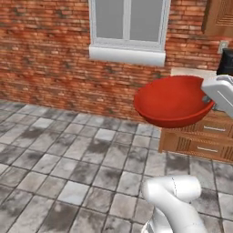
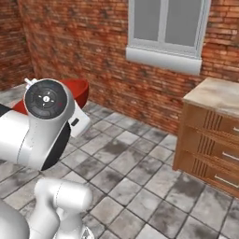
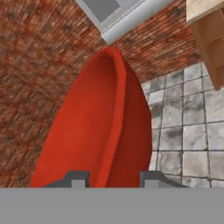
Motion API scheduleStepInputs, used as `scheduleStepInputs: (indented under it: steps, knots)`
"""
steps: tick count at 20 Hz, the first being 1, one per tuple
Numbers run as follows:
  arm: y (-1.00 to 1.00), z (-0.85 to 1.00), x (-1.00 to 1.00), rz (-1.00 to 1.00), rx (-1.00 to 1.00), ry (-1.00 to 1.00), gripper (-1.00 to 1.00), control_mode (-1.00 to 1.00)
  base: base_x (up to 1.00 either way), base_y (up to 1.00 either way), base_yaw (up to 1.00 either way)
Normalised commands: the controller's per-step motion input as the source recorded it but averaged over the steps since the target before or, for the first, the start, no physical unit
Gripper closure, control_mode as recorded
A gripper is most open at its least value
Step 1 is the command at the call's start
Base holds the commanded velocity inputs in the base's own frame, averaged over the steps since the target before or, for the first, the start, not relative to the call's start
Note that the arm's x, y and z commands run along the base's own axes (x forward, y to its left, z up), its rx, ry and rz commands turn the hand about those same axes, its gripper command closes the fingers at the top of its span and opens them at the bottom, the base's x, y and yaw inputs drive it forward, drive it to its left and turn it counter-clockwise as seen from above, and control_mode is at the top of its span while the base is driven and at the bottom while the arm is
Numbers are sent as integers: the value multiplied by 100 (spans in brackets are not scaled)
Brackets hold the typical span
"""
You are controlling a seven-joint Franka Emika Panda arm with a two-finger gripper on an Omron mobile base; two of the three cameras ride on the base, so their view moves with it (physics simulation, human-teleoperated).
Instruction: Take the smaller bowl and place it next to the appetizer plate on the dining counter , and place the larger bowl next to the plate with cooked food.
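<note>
While airborne, larger bowl (image 3: 100,127) rim sits between end effector (image 3: 112,178) fingertips.

— What did the larger bowl (image 1: 170,101) look like?
— Smooth, glossy red, like glazed ceramic or plastic.
— And around it?
— Rough red brick wall (image 1: 45,50), mottled grey stone floor tiles (image 1: 68,164), wooden drawers (image 2: 212,144) under a pale marbled worktop (image 2: 219,95).

arm: white Franka, raised off the base, elbow bent, forearm reaching forward | end effector (image 3: 111,178): carried in the air, fingertips (image 3: 76,178) either side of the red bowl's (image 1: 175,100) rim, clamped on it | bowl: lifted, tilted
</note>
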Motion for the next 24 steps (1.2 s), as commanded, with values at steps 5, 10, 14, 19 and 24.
scheduleStepInputs:
  steps: [5,10,14,19,24]
  knots:
    - [0,0,0,0,0,0,100,100,23,55,52]
    - [0,0,0,0,0,0,100,100,40,62,48]
    - [0,0,0,0,0,0,100,100,33,46,45]
    - [0,0,0,0,0,0,100,100,12,23,42]
    - [0,0,0,0,0,0,100,100,-12,9,39]
